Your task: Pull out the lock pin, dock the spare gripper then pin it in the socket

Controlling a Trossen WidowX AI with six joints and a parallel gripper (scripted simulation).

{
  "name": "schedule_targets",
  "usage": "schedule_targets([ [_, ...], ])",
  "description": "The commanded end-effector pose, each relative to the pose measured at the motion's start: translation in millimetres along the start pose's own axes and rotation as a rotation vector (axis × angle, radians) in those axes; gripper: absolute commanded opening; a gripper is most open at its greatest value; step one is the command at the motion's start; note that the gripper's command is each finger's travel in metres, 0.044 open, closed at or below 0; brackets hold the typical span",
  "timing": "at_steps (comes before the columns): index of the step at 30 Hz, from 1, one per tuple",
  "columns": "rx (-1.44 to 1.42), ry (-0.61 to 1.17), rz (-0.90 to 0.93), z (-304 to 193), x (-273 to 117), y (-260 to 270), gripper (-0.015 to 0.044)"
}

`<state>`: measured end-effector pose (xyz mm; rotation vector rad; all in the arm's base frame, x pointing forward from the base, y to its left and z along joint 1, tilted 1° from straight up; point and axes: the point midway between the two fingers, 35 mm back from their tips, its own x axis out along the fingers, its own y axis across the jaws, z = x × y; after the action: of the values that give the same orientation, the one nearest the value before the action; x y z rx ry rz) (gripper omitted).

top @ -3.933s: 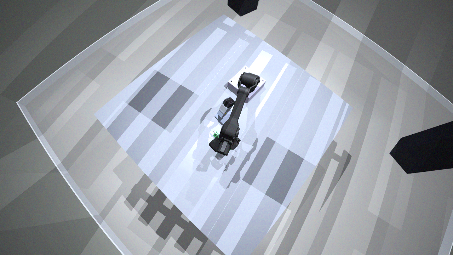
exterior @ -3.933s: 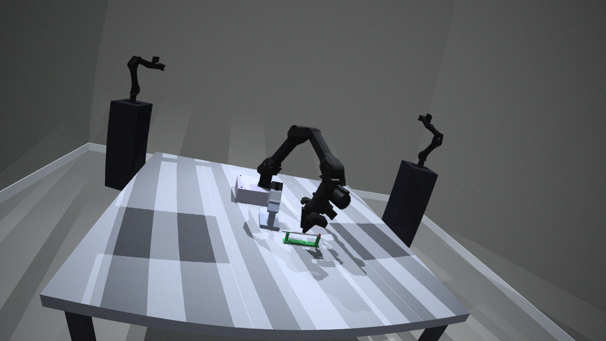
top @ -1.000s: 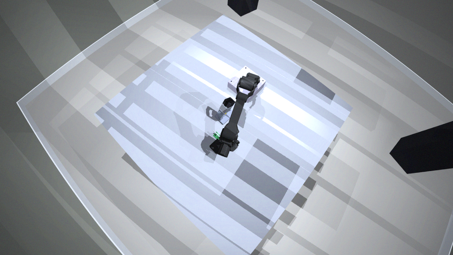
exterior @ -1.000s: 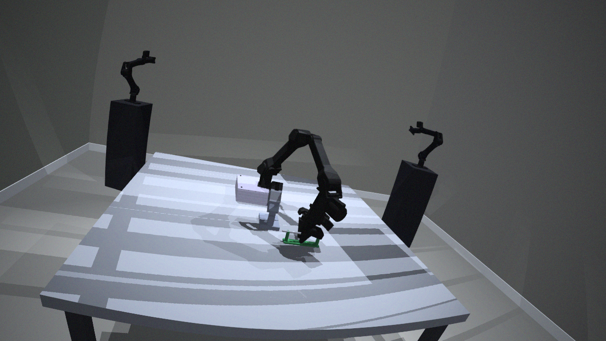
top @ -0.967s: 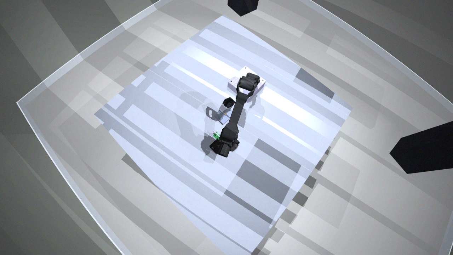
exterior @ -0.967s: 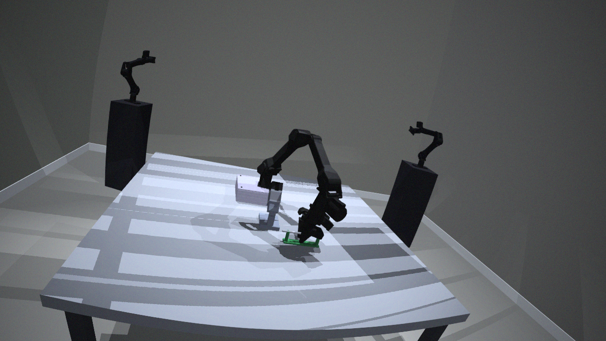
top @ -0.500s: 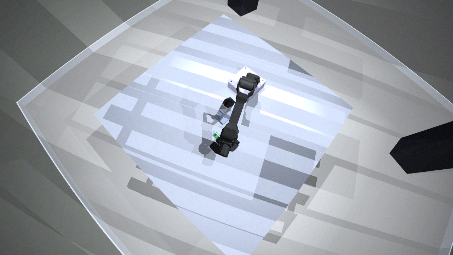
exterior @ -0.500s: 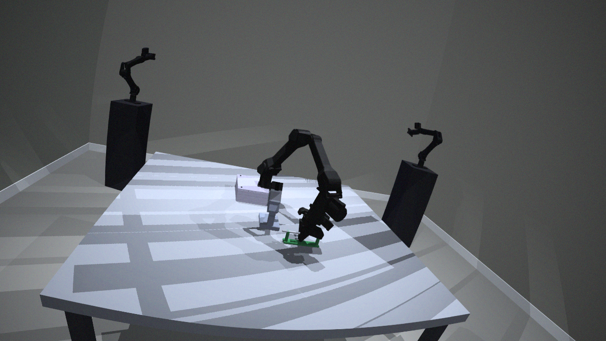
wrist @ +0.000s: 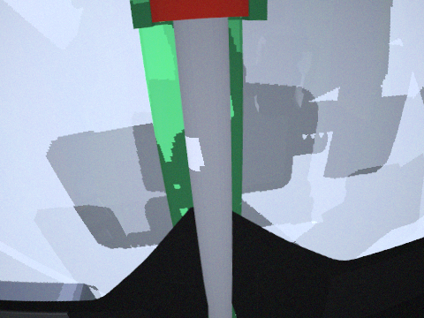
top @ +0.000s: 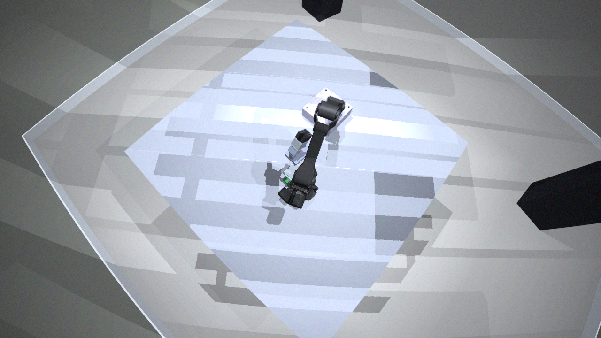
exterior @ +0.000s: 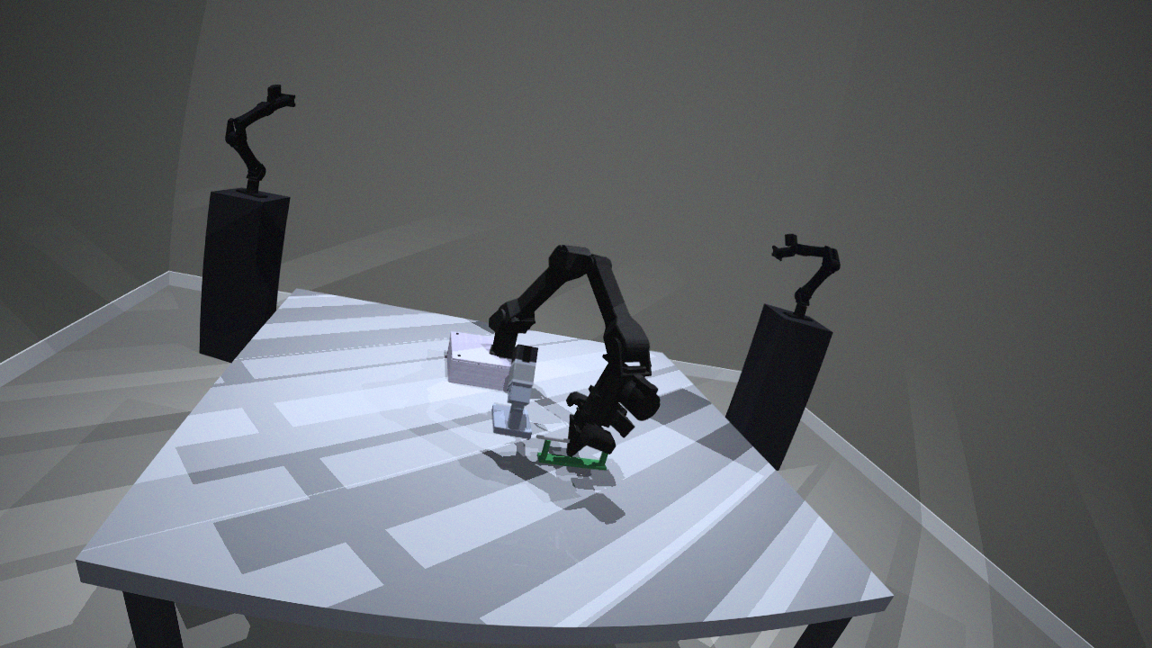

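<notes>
The lock pin [exterior: 552, 437] [wrist: 205, 110] is a grey rod with a red block [wrist: 199, 10] at one end in the wrist view. It lies lengthwise over the green cradle [top: 286, 180] [exterior: 573, 463] [wrist: 160, 62] on the table. My gripper [exterior: 574, 448] [wrist: 205, 215] is shut on the pin, one black finger on each side, low over the cradle. The pin's near end is partly hidden. The mount's blue-grey base [top: 290, 158] [exterior: 502, 419] stands beside the cradle. A grey body [top: 297, 144] [exterior: 522, 380] with a black top stands on it; its socket and spigot are too small to tell apart.
My arm's white base block [top: 310, 110] [exterior: 475, 369] stands behind the mount, and the arm arches close past the grey body. Two dark pedestals [exterior: 243, 274] [exterior: 777, 378] carrying small arms stand beyond the table [exterior: 337, 592].
</notes>
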<state>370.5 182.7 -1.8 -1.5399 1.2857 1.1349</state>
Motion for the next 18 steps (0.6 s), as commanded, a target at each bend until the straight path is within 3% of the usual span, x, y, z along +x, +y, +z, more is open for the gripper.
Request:
schedule_targets([
  [1,0.002,0.000,-0.009,-3.0,-13.0,-2.4,0.0000],
  [14,0.002,0.000,-0.009,-15.9,-59.5,-0.8,0.0000],
  [18,-0.002,-0.002,-0.004,-14.1,-54.5,-0.6,0.0002],
])
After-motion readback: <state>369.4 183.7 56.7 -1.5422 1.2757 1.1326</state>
